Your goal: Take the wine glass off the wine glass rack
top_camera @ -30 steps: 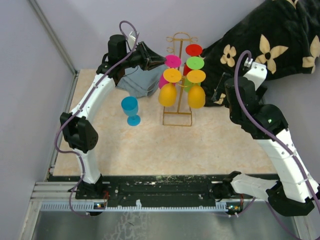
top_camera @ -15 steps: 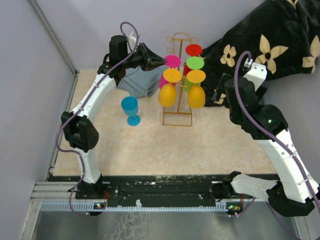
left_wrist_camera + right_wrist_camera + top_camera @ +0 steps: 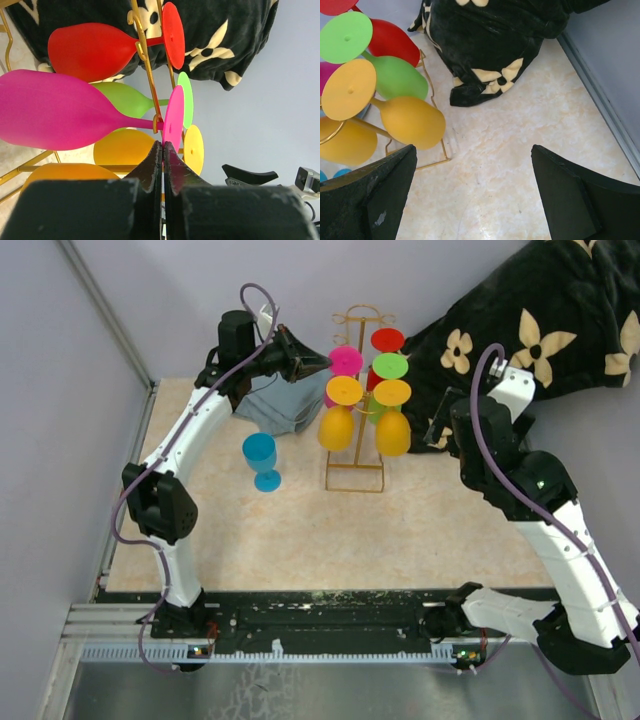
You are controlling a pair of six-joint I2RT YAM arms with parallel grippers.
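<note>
The gold wire wine glass rack [image 3: 355, 485] stands at the back of the table, with several coloured glasses hanging bowl-down from it. My left gripper [image 3: 325, 362] reaches in from the left at the top. It is shut on the rim of the foot of the pink wine glass [image 3: 346, 361]. In the left wrist view the pink wine glass [image 3: 55, 110] hangs on a hook of the rack [image 3: 145, 50], and the left gripper [image 3: 163, 144] pinches the edge of its foot disc. My right gripper [image 3: 473, 150] is open over bare tabletop to the right of the rack.
Red [image 3: 388, 339], green [image 3: 390, 366] and two orange glasses [image 3: 392, 430] hang on the rack. A blue glass [image 3: 262, 460] stands upright on the table to its left. Grey cloth [image 3: 275, 405] lies under the left arm. Black flowered fabric [image 3: 540, 320] is heaped at the back right.
The left jaws have closed from partly open onto the pink glass's foot. Both arms have barely moved, and the right gripper is still open.
</note>
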